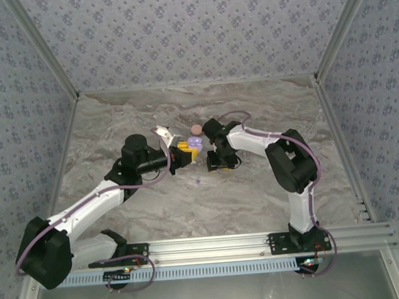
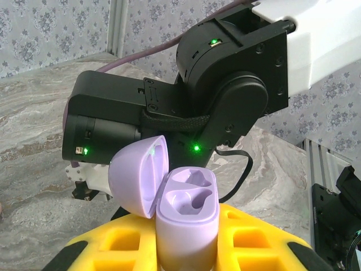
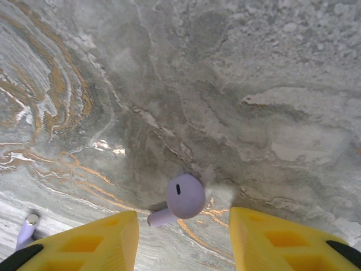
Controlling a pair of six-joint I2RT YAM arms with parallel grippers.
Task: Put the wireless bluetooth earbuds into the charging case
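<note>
- Left fingers clamp the open charging case at lower centre, both wells empty and facing up.
- Second earbud lies at the lower left on the worktop.
- Right fingers stand wide; nearer earbud lies between them at lower centre, untouched, stem pointing lower left.

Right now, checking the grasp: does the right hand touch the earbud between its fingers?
Apart. Right wrist view: bare table shows between earbud and both fingers.
</note>
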